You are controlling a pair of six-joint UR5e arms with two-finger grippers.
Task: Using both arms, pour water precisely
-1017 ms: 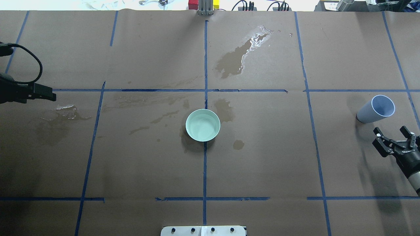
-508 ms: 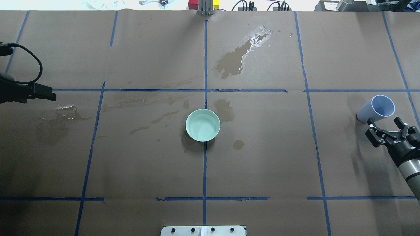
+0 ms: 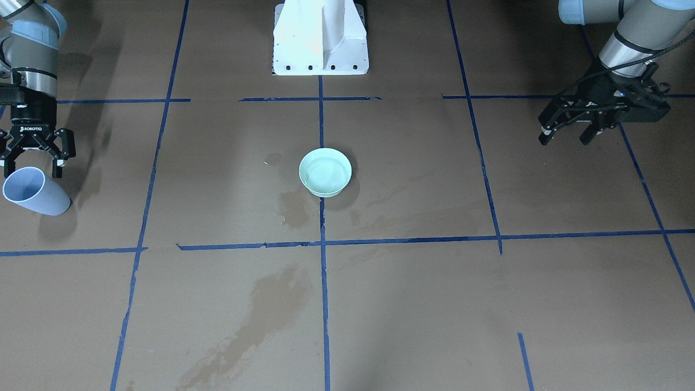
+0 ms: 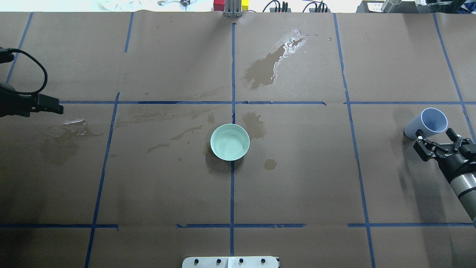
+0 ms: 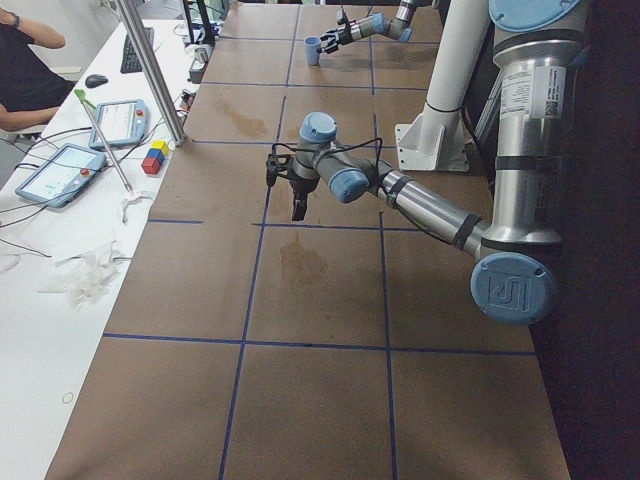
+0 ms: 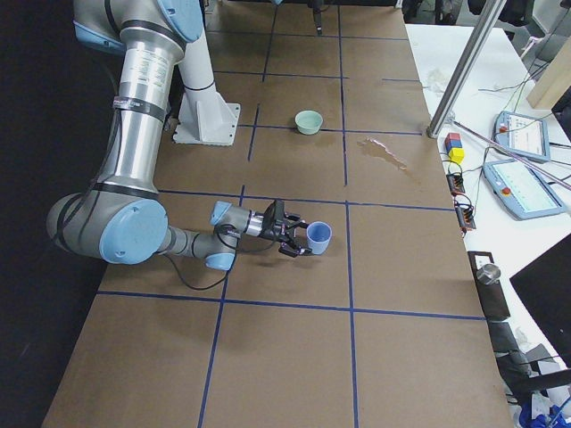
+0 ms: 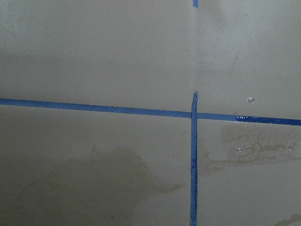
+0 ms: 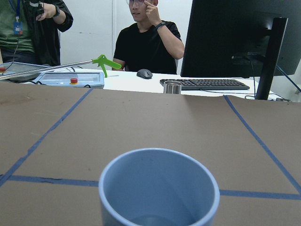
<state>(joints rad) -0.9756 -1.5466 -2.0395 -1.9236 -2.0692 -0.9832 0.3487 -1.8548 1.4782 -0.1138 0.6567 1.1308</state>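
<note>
Mint-green round bowl [image 4: 230,159], set mid-way on the brown paper tabletop [image 4: 297,186], looks empty. A pale blue plastic cup [image 4: 417,128] is closely faced by the wide-spread right claw [image 4: 435,134]; the left claw [image 3: 563,138] is likewise spread.

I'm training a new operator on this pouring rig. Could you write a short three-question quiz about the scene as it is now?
1. True or false: the right claw is shut on the pale blue plastic cup.
2. What does the left claw hold?
3. The mint-green round bowl sits: A) on a strip of blue tape; B) inside the cup; C) in the left claw.
Key: 1 false, its jaws are open, close to the cup. 2 nothing. 3 A.
</note>
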